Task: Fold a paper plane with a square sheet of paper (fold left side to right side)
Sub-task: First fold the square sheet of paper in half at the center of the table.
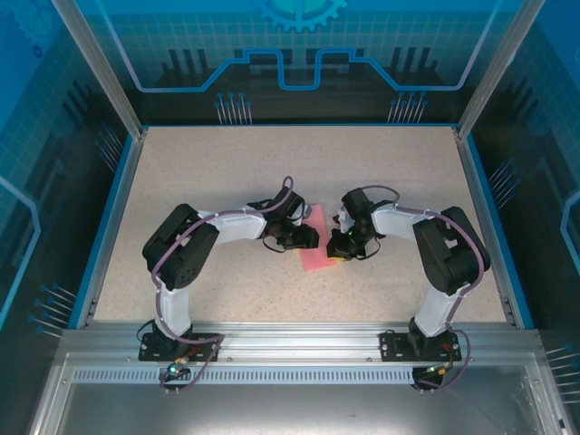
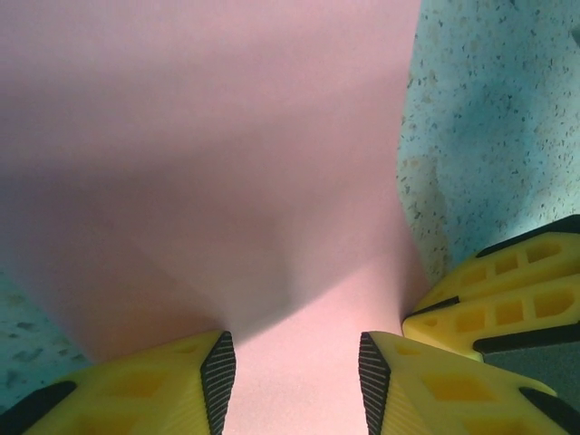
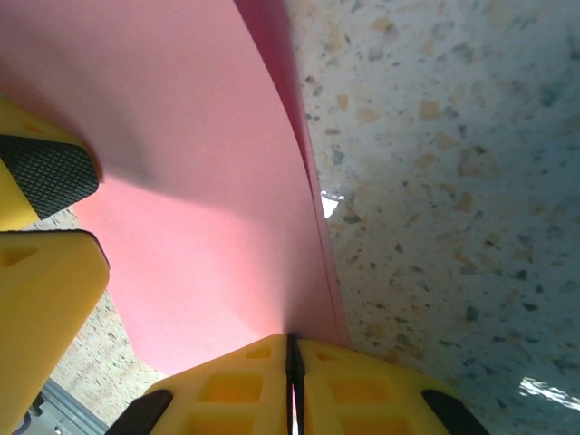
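Pinching the thin pink-red square sheet of paper (image 3: 181, 181) at the middle of the speckled table (image 1: 227, 181), my right gripper (image 3: 292, 349) clamps its lifted edge, I judge to steady the fold, while my left gripper (image 2: 297, 362) hovers over it, jaws parted.

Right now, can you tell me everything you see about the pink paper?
The paper is thin, plain, pink-red and unmarked. It lies on the speckled table between the two arms, partly hidden beneath them. One edge curves upward and seems to show two layers, pinched in the shut jaws of the right gripper. The left gripper holds its jaws open over the sheet.
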You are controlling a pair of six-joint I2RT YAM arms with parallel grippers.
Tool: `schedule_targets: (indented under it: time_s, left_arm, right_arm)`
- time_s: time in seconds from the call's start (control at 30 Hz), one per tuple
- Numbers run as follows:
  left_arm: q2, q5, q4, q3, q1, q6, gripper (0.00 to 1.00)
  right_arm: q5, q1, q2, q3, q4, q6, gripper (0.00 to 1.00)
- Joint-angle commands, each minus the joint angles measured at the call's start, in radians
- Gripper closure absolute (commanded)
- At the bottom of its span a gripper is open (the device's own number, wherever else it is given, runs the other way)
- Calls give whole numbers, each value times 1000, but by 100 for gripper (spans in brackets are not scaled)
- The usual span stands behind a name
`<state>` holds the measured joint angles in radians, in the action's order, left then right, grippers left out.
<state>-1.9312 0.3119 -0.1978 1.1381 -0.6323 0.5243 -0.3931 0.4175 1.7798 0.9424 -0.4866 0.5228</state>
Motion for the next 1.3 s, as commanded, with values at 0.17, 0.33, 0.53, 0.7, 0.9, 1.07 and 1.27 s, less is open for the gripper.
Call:
schedule_targets:
  time_s: [0.17,0.33,0.53,0.7,0.9,1.07,1.27]
  left_arm:
    - [-47,-52,-49,69,81,-7,51]
    - [-83,-53,-77,135,113,-15,50]
    - [-140,-42,-114,232,148,-29,49]
    - [-178,-44,-148,302,167,-40,48]
    - [-198,-48,-150,309,196,-43,48]
    - [-176,-37,-207,361,242,-78,48]
    - [-51,-33,-278,423,275,-119,46]
  right_arm:
    - [148,9,66,-24,-86,-35,90]
    - [143,9,70,-28,-80,-39,89]
    - [133,9,74,-27,-73,-41,89]
    - [127,9,75,-28,-69,-40,89]
    - [105,9,72,-32,-51,-37,89]
    - [22,10,35,-37,18,-25,89]
    - [-17,10,-56,14,20,-26,85]
